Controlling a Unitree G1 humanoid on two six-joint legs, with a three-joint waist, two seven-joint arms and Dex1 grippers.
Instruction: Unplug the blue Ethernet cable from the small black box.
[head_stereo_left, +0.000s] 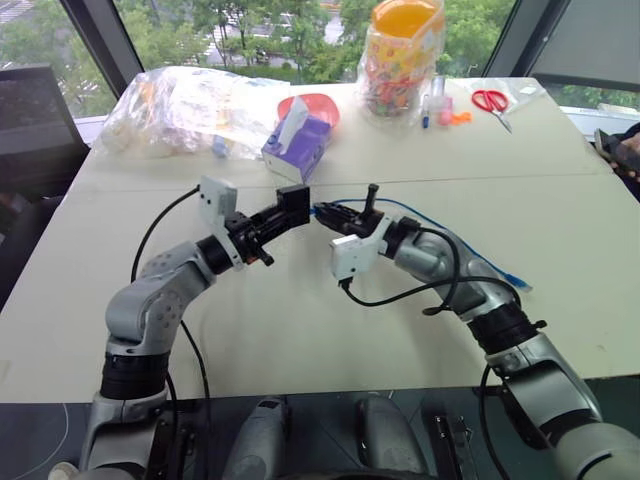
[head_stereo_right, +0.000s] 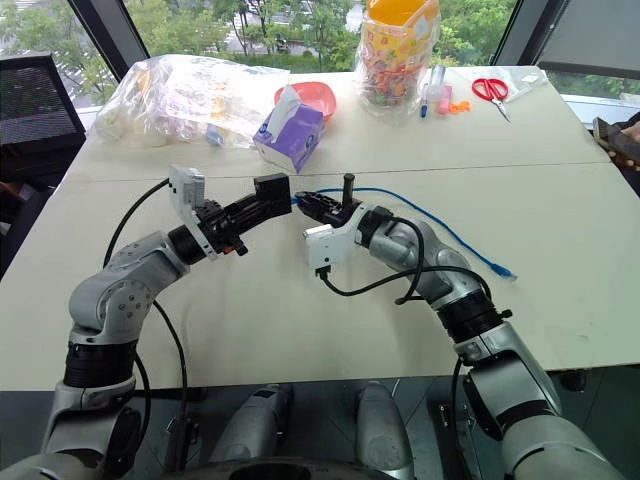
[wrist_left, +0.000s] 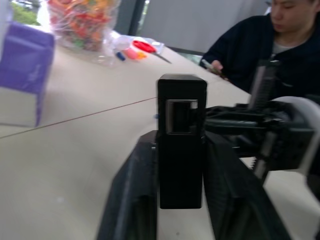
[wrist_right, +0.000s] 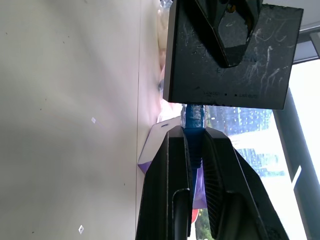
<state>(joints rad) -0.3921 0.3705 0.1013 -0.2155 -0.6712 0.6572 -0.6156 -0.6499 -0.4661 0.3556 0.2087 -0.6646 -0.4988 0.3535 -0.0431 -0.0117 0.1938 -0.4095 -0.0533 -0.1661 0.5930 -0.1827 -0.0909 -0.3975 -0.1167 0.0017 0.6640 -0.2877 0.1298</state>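
Clamping the small matte black box (wrist_left: 181, 140) left, right claw (wrist_right: 196, 145) pinching the thin blue Ethernet cable (head_stereo_right: 440, 228) — I'd pull straight apart, without twisting.

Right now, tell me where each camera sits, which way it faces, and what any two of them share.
Left eye: head, looking down over the table; both arms show.
Right eye: the same, a stereo twin.
Left wrist: along the left gripper, shut on the small black box.
Right wrist: along the right gripper, shut on the blue Ethernet cable at the box.
Shared: both wrist views show the box.
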